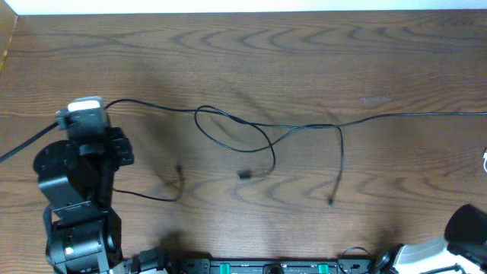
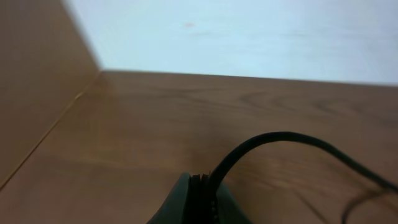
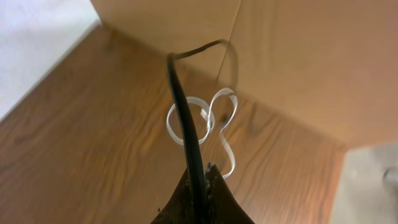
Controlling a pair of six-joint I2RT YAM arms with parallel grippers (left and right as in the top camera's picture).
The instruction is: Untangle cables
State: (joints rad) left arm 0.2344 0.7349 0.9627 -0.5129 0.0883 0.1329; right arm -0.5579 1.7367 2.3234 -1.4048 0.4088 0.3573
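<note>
Thin black cables [image 1: 304, 126] hang tangled over the middle of the table, with a loop [image 1: 228, 129] and loose plug ends [image 1: 243, 174] [image 1: 331, 200] [image 1: 179, 169]. One strand runs left to my left gripper [image 1: 97, 106] and one runs off the right edge. In the left wrist view my left gripper [image 2: 200, 177] is shut on a black cable [image 2: 273, 140] that arcs off to the right. In the right wrist view my right gripper [image 3: 202, 167] is shut on a black cable [image 3: 180, 93]. A white cable [image 3: 205, 118] lies looped on the table beyond it.
The left arm [image 1: 76, 198] stands at the table's left side and the right arm [image 1: 464, 228] at the bottom right corner. A wooden side wall [image 3: 298, 62] rises close behind the white cable. A bit of white cable [image 1: 485, 160] shows at the right edge.
</note>
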